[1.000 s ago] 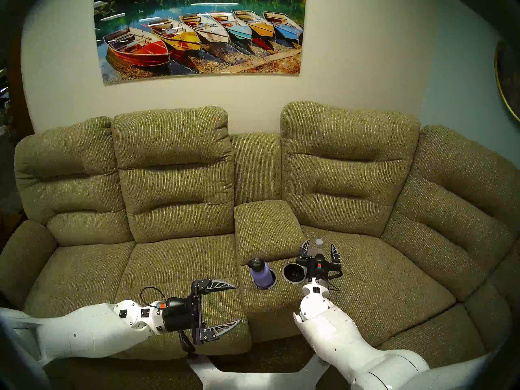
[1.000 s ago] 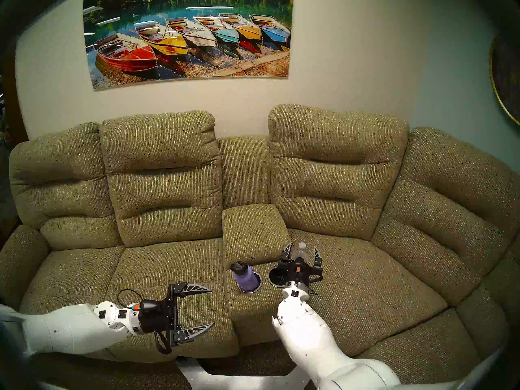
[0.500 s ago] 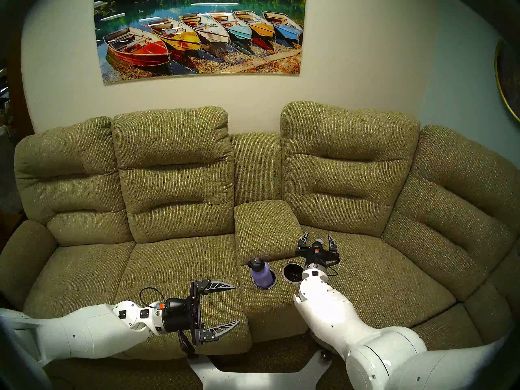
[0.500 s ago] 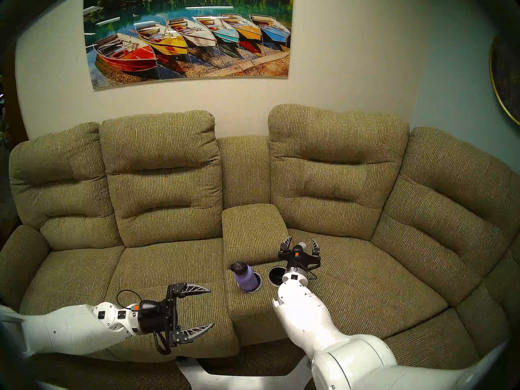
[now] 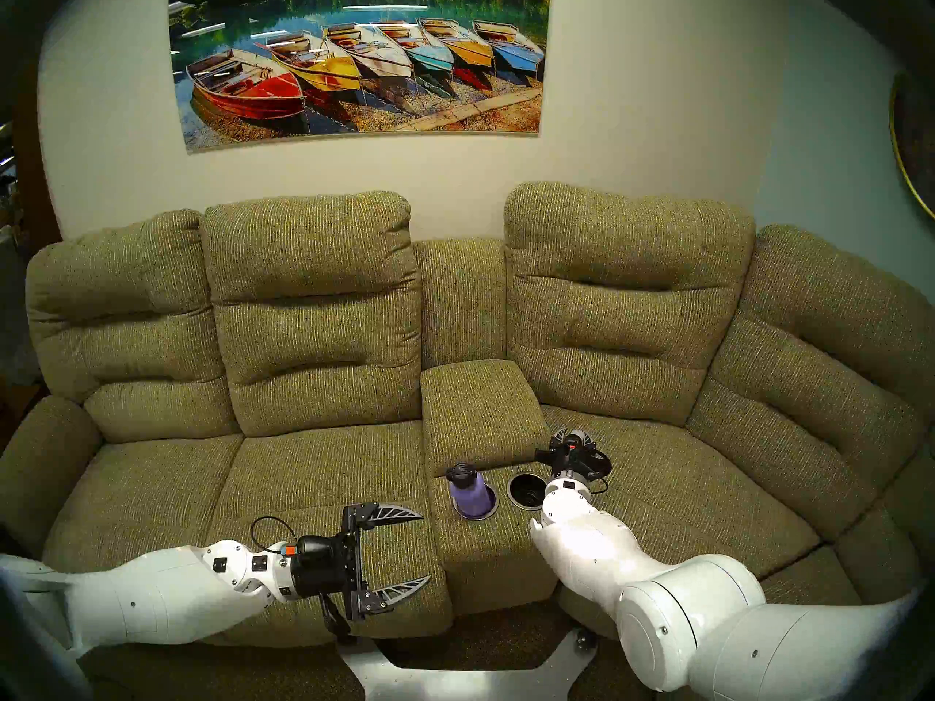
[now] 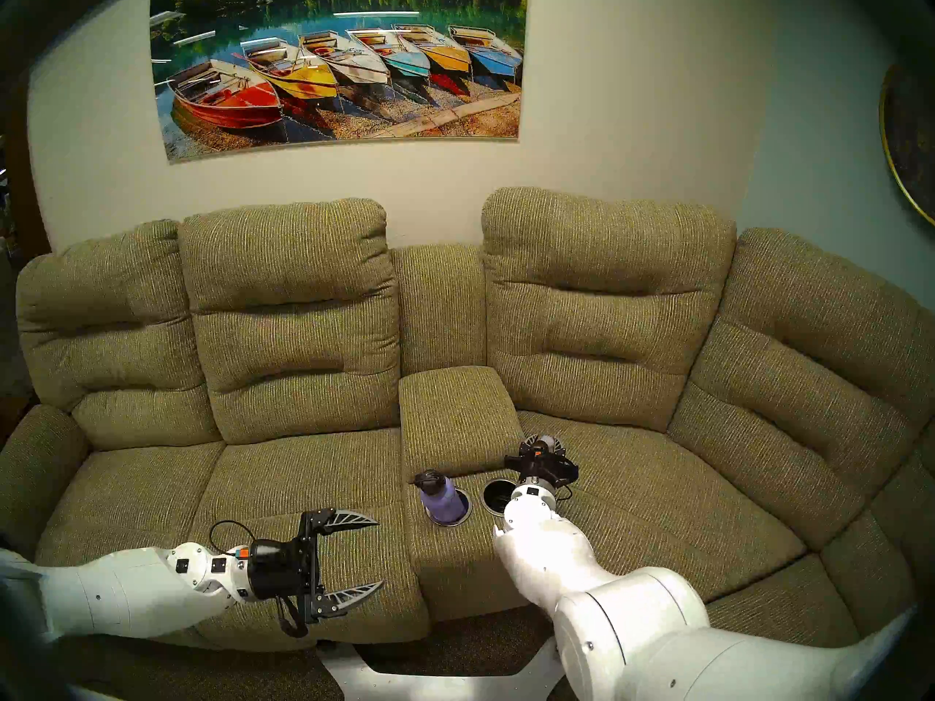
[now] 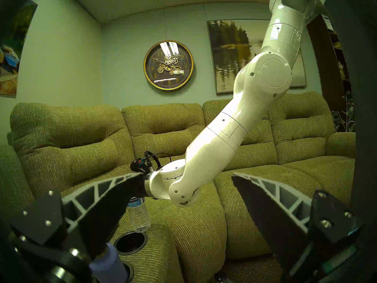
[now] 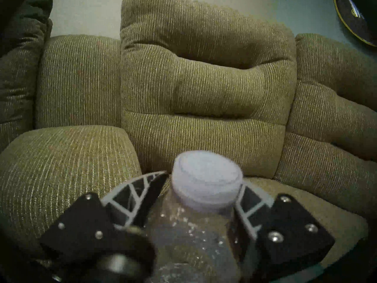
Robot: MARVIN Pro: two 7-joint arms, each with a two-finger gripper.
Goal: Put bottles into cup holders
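Observation:
The lavender flask (image 5: 468,490) with its black cap stands in the left cup holder (image 5: 492,508) of the sofa console. The right cup holder (image 5: 526,490) is empty. My right gripper (image 5: 571,438) is shut on the neck of the clear water bottle (image 8: 207,182), which stands upright on the seat just right of the console (image 7: 139,215). In the head views the gripper hides most of the bottle. My left gripper (image 5: 426,545) is open and empty, over the left seat, left of the flask.
The olive-green sofa (image 5: 313,330) fills the view, with a raised padded armrest lid (image 5: 480,406) behind the cup holders. My right forearm (image 5: 582,543) crosses the console's front right corner. A boat picture (image 5: 359,62) hangs on the wall.
My right gripper moved forward and lower over the water bottle, and its fingers closed from wide open onto the bottle's neck. The left arm and the flask have not moved.

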